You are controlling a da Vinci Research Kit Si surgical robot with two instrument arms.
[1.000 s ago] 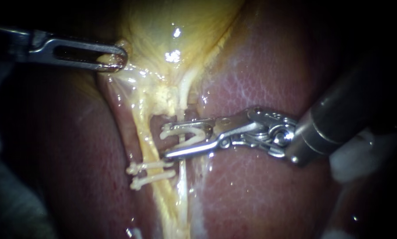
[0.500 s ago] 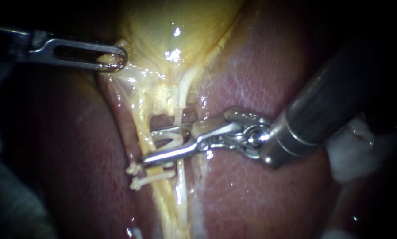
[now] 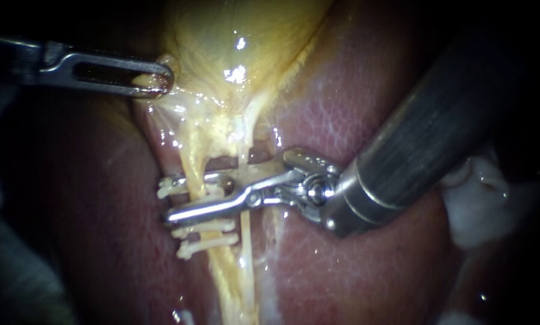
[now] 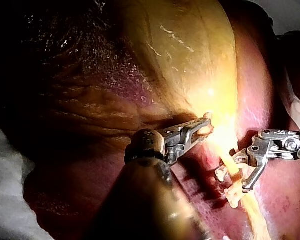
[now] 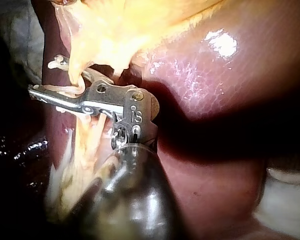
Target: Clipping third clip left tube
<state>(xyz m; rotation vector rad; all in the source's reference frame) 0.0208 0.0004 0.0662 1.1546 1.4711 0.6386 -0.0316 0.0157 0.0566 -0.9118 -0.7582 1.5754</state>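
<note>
Right instrument's (image 3: pixel 188 198) jaws grip the third clip (image 3: pixel 167 185) astride the left tube (image 3: pixel 194 159). Close squarely, just beside the two seated clips (image 3: pixel 206 233), while the left instrument (image 3: pixel 154 81) holds the gallbladder (image 3: pixel 233 36).

Surgical bench: bare liver (image 3: pixel 366 108), clips (image 3: pixel 209 242).

There are two instruments: the left instrument (image 3: pixel 152 81) and the right instrument (image 3: pixel 186 198). Three clips show: an upper clip (image 3: pixel 170 186), a middle clip (image 3: pixel 209 227) and a lower clip (image 3: pixel 206 244). There are two tubes, the left tube (image 3: pixel 192 159) and the right tube (image 3: pixel 245 225). One gallbladder (image 3: pixel 239 36), one liver (image 3: pixel 354 108) and one white wad (image 3: pixel 480 204) are in view.
</note>
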